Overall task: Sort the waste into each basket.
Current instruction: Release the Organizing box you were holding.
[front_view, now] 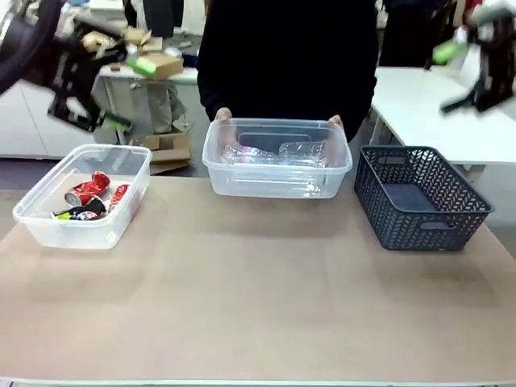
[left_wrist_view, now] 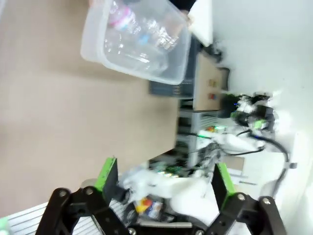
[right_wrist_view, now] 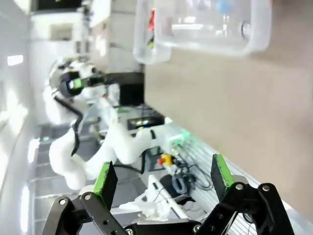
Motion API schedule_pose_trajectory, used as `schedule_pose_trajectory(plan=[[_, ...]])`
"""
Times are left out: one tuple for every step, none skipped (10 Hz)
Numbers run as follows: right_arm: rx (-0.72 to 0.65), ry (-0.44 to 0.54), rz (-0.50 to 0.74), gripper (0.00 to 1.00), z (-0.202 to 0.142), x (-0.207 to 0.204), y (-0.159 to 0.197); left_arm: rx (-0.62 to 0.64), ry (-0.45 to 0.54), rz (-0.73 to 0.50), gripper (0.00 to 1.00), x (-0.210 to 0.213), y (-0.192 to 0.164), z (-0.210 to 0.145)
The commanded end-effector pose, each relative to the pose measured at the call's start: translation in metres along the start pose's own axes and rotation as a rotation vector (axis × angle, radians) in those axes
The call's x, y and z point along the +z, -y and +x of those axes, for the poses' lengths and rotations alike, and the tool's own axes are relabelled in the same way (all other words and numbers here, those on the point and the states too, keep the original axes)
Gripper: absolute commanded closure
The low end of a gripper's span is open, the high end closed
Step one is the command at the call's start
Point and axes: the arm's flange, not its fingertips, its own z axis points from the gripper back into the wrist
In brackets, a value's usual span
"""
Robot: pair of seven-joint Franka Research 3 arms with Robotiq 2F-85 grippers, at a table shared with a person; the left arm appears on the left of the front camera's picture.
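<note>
Left gripper (left_wrist_view: 164,178): jaws spread wide with nothing between them; in the front view it hangs blurred in the air above and behind the left tub (front_view: 81,201), well off the table.
Left fingers (left_wrist_view: 107,174): green pads face each other across an open gap.
Right gripper (right_wrist_view: 161,177): jaws spread wide, empty; in the front view it is raised high to the right of the centre tub (front_view: 278,173), above and behind the dark lattice basket (front_view: 419,197).
Right fingers (right_wrist_view: 105,178): green pads apart, gripping nothing.
Centre tub: see-through, at the far edge of the table (front_view: 258,306), in front of the person.
Clear bottles (front_view: 282,153): lying inside the centre tub, crumpled and pale; the left wrist view shows them through the tub wall.
Person's hands (front_view: 223,115): on the far corners of the centre tub's rim, one at each side.
Left tub: see-through, to the left of the centre tub, apart from it.
Red cans (front_view: 87,192): lying inside the left tub, toward its middle.
Black can (front_view: 81,213): inside the left tub, touching the red cans, on their near side.
Dark lattice basket: right of the centre tub, just beside it.
</note>
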Motion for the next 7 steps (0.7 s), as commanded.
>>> schedule_pose_trajectory(plan=[[0.000, -0.003, 0.064, 0.00, -0.035, -0.038, 0.046, 0.008, -0.025, -0.031, 0.00, -0.014, -0.036, -0.015], [-0.024, 0.019, 0.034, 0.00, -0.036, -0.044, 0.056, 0.042, -0.059, -0.022, 0.00, -0.023, -0.049, -0.014], [-0.014, -0.013, 0.051, 0.00, -0.029, -0.020, 0.035, 0.028, 0.008, -0.044, 0.00, 0.003, -0.026, -0.009], [-0.014, -0.013, 0.051, 0.00, -0.029, -0.020, 0.035, 0.028, 0.008, -0.044, 0.00, 0.003, -0.026, -0.009], [-0.014, -0.013, 0.051, 0.00, -0.029, -0.020, 0.035, 0.028, 0.008, -0.044, 0.00, 0.003, -0.026, -0.009], [-0.014, -0.013, 0.051, 0.00, -0.029, -0.020, 0.035, 0.028, 0.008, -0.044, 0.00, 0.003, -0.026, -0.009], [-0.014, -0.013, 0.051, 0.00, -0.029, -0.020, 0.035, 0.028, 0.008, -0.044, 0.00, 0.003, -0.026, -0.009]])
